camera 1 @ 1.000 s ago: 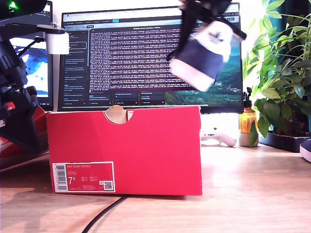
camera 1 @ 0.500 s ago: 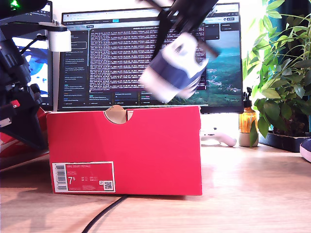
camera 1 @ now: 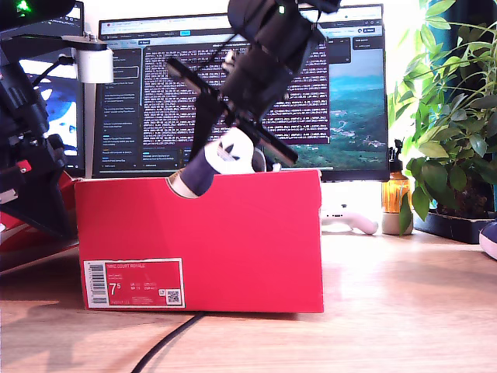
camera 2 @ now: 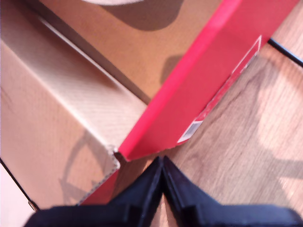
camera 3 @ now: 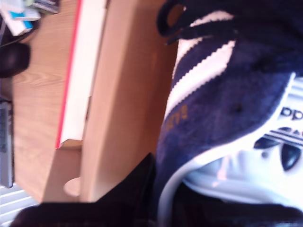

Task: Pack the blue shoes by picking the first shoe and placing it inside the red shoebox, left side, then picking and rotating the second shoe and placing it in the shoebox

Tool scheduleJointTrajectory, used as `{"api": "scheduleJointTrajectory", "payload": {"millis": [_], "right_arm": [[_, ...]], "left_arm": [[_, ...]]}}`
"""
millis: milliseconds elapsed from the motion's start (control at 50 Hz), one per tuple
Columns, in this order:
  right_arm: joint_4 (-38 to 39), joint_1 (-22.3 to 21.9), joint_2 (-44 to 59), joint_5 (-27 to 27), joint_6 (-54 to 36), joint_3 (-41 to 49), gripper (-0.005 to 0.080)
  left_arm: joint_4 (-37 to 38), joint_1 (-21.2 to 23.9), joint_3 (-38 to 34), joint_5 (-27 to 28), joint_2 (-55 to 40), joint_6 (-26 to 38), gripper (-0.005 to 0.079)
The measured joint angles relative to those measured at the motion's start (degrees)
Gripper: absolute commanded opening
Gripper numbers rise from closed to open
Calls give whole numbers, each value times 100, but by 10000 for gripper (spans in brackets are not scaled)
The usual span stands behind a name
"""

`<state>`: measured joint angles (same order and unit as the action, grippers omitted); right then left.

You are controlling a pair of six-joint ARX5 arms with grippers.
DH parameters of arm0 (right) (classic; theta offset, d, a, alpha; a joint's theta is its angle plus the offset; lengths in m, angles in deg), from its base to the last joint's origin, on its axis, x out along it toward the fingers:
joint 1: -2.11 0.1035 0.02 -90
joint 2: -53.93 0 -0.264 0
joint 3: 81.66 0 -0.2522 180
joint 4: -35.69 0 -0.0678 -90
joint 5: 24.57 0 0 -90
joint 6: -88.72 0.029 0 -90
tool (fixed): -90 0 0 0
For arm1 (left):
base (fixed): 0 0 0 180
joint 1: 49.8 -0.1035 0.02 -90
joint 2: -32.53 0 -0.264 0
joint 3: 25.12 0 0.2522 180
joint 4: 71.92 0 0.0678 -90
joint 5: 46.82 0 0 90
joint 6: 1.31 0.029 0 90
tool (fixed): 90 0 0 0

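One blue shoe hangs tilted at the open top of the red shoebox, lower part hidden behind the box's front wall, white trefoil tab showing. My second gripper is shut on it from above. The second wrist view shows the shoe's white stripes against the box's brown inner wall. Another blue shoe peeks in at the exterior view's right edge. My first gripper is shut with nothing in it, over a corner of the shoebox; its arm stands at the exterior view's left.
A red lid lies behind the first arm. Behind the box stand a monitor, a white controller, an amber bottle and a plant. A black cable runs under the box's front.
My second arm has carried the shoe from high at the exterior view's right down and leftward into the top of the box. The first arm has barely moved.
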<state>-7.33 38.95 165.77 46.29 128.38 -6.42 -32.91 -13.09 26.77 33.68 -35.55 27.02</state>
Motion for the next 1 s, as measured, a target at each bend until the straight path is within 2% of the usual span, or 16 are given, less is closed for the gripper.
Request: {"api": "scheduleJointTrajectory", "payload": {"millis": [400,760,1000], "right_arm": [[103,63,271,-120,256,2,-13],[-186,680,273,-127,247,0,-13],[-168,699,273,55,116,0,-13]], "left_arm": [[0,0,0,-2,0,0,-19],[13,0,0,0,0,0,-19],[20,4,0,-2,0,0,-19]]}}
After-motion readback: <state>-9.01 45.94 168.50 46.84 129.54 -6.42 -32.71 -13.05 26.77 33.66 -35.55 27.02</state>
